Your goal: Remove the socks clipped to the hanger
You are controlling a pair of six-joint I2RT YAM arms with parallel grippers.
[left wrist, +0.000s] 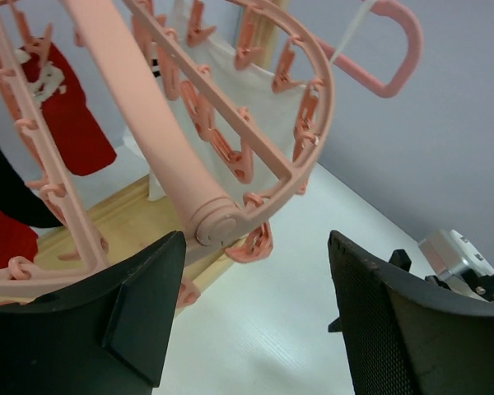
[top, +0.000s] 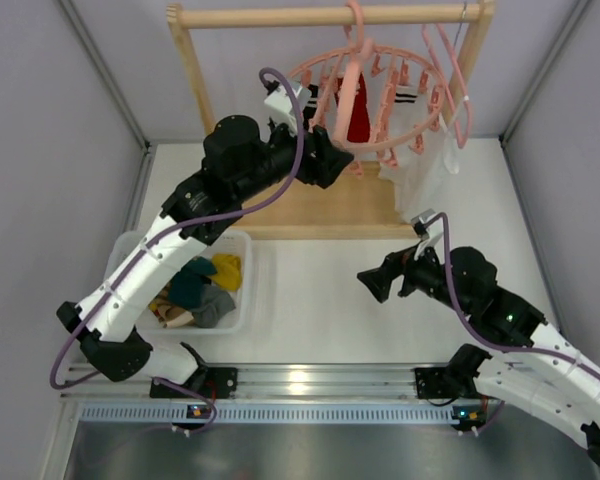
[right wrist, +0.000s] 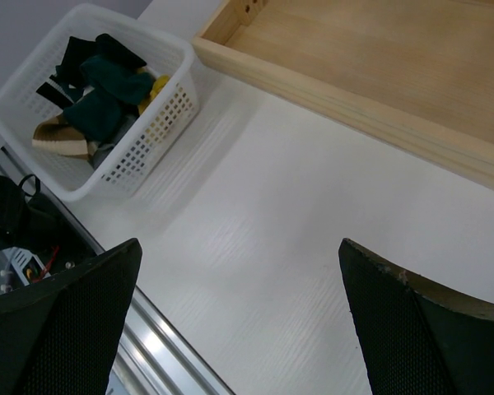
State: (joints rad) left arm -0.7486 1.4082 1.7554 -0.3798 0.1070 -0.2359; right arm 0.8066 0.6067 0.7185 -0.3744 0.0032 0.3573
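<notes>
At the back of the table (top: pixel 320 300), the round salmon-pink hanger (top: pixel 365 95) hangs by its hook from the top rail of a wooden rack (top: pixel 330 15), its ring lined with dangling clips. A red sock (top: pixel 358 120) is clipped inside the ring, and your left wrist view shows it beside a black sock (left wrist: pixel 8 189) at the far left edge. Your left gripper (top: pixel 338 158) is raised to the near left rim of the ring. From its wrist camera the fingers are spread wide with nothing between them, and the end of the ring's thick crossbar sits just ahead, nearer the left finger (left wrist: pixel 148 304). A white cloth bag (top: pixel 425 165) hangs from the right side of the rack, near a plain pink hanger (top: pixel 458 90). Your right gripper (top: pixel 372 283) hovers well above bare tabletop in front of the rack's wooden base, well apart from the ring, its fingers also spread wide and holding nothing. A white basket (top: pixel 245 290) on the left of the table holds dark teal, grey, yellow and tan garments.
</notes>
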